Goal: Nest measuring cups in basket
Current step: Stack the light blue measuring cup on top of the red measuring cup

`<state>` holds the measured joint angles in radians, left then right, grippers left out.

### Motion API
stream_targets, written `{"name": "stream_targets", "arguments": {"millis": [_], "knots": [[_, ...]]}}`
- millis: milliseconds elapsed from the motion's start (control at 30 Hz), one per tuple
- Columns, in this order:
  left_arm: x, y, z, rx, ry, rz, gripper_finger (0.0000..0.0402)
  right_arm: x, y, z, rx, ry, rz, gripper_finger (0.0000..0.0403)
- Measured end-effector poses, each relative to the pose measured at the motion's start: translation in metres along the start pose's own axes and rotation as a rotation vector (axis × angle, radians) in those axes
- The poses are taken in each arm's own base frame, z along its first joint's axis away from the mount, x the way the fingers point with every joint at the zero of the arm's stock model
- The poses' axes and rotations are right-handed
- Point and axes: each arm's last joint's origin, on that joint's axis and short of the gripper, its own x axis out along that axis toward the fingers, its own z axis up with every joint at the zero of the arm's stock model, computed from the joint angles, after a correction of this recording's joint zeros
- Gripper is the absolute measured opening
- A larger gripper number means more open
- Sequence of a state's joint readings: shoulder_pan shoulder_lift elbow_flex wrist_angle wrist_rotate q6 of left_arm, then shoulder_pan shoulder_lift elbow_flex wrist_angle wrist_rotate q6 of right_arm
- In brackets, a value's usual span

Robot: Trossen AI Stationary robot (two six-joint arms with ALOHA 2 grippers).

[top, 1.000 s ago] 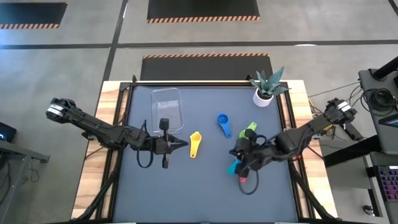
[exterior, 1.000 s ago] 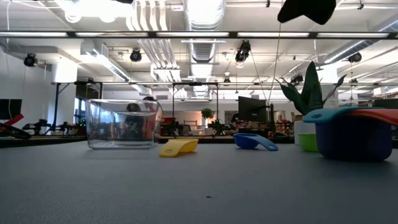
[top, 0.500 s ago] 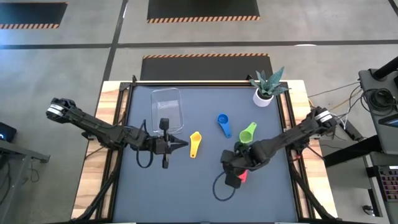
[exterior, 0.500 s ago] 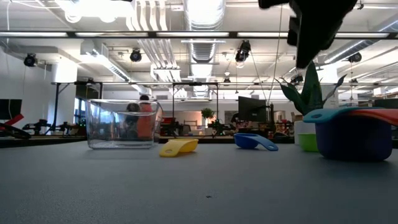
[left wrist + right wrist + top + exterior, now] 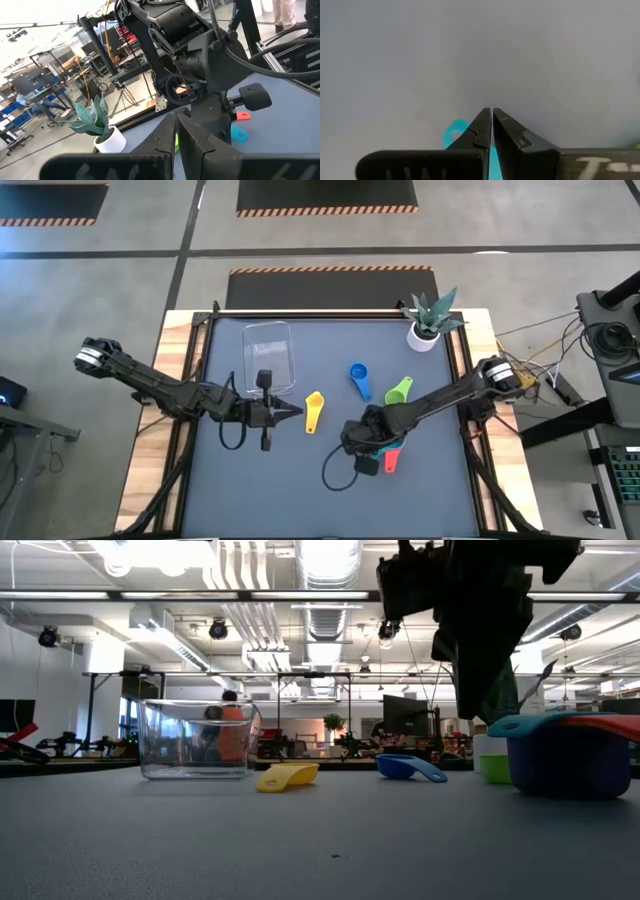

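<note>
A clear basket [image 5: 268, 356] stands at the table's far left. The yellow cup [image 5: 313, 412], blue cup [image 5: 358, 380] and green cup [image 5: 398, 392] lie apart on the mat. The teal and red cups [image 5: 386, 458] sit in a dark cup [image 5: 570, 762]. Their handles [image 5: 239, 125] stick out sideways. My right gripper [image 5: 491, 112] is shut, points steeply down and hangs above the mat just left of that stack, by the teal handle [image 5: 452, 134]. My left gripper [image 5: 292, 412] is shut and held level between the basket and the yellow cup.
A white plant pot [image 5: 424, 336] stands at the far right corner. A loop of the right arm's cable [image 5: 336, 474] hangs over the near middle of the mat. Wooden rails [image 5: 183, 370] border the mat left and right.
My right gripper has come down beside the stacked cups. It has tipped from a slant to pointing steeply down and has stayed shut. The cups have kept their places.
</note>
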<state>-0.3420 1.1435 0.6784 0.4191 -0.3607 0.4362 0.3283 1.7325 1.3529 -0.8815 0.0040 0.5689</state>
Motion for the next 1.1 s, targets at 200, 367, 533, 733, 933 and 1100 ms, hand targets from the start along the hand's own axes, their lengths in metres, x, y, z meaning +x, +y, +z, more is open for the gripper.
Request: {"name": "stream_targets", "arguments": {"millis": [200,367,533,733,933,1100], "knots": [[0.0,0.0,0.0,0.0,0.0,0.0,0.0,0.006,0.0004,0.0012,-0.01,0.015,0.005,0.0009],[0.0001,0.0,-0.0001,0.0,0.001,0.001,0.0,0.0087,0.0007,0.0006,-0.01,0.035,0.015,0.0009],[0.0001,0.0,-0.0001,0.0,0.002,0.003,0.0,0.0081,0.0008,0.0001,-0.009,0.044,0.023,0.0009],[0.0001,0.0,-0.0001,0.0,0.002,0.003,0.0,0.0087,0.0013,-0.0003,-0.008,0.055,0.036,0.0009],[0.0001,0.0,-0.0001,0.0,0.002,0.003,0.0,0.0077,0.0026,-0.0013,-0.002,0.085,0.085,0.0009],[0.0001,0.0,-0.0001,0.0,0.002,0.003,0.0,0.0014,0.0044,-0.0038,0.015,0.116,0.151,0.0009]]}}
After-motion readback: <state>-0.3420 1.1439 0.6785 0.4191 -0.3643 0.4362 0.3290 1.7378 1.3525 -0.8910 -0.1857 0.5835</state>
